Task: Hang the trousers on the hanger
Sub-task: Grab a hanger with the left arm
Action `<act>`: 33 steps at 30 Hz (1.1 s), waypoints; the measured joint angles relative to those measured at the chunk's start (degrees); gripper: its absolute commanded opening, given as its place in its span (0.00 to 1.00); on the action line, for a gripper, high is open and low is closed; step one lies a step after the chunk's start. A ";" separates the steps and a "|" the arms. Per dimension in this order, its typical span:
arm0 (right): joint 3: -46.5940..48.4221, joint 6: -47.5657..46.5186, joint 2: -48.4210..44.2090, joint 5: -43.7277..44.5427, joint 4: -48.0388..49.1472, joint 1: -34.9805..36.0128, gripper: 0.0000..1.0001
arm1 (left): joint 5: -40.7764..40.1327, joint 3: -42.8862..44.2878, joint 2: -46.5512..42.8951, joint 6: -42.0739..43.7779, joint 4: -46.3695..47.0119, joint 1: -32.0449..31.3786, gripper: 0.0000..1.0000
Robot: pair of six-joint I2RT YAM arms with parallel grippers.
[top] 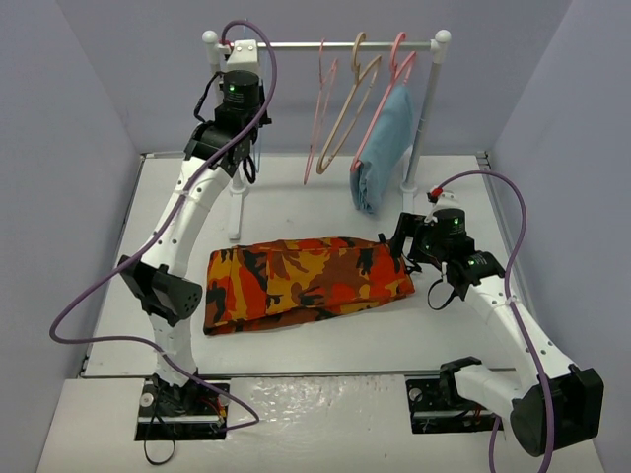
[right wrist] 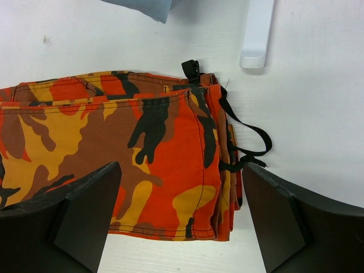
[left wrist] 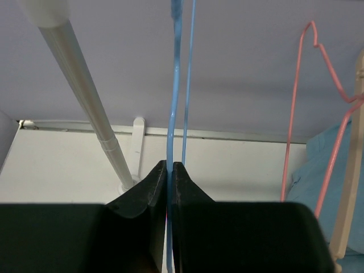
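Observation:
The trousers [top: 306,281], in orange, red, yellow and brown camouflage, lie folded flat across the middle of the table. In the right wrist view their right end [right wrist: 170,148] shows a black strap loop. My right gripper [top: 402,246] hovers open over that end, and the wrist view shows the right gripper [right wrist: 181,170] with one finger on each side of the cloth, holding nothing. My left gripper [top: 248,163] is raised at the left end of the rack. In the wrist view the left gripper [left wrist: 169,164] is shut on the thin light-blue wire of the hanger [left wrist: 173,102], which runs straight up between the jaws.
A white clothes rack [top: 335,44] stands at the back with pink hangers [top: 320,108], a tan hanger [top: 350,99] and a plain light-blue garment [top: 385,148]. Its left post [left wrist: 85,96] rises beside my left gripper. A rack foot [right wrist: 257,34] lies just beyond the trousers' end.

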 measured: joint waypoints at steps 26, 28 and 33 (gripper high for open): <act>0.39 1.48 12.16 -0.69 5.16 16.54 0.81 | 5.37 -43.85 -40.47 2.48 -2.12 0.06 0.00; 0.46 2.88 16.33 -0.44 7.66 18.75 0.79 | 5.09 -49.27 -45.57 2.28 -2.96 0.41 0.00; -1.07 7.14 25.66 0.90 11.26 19.86 0.79 | 4.02 -60.91 -55.17 0.50 -5.39 3.21 0.00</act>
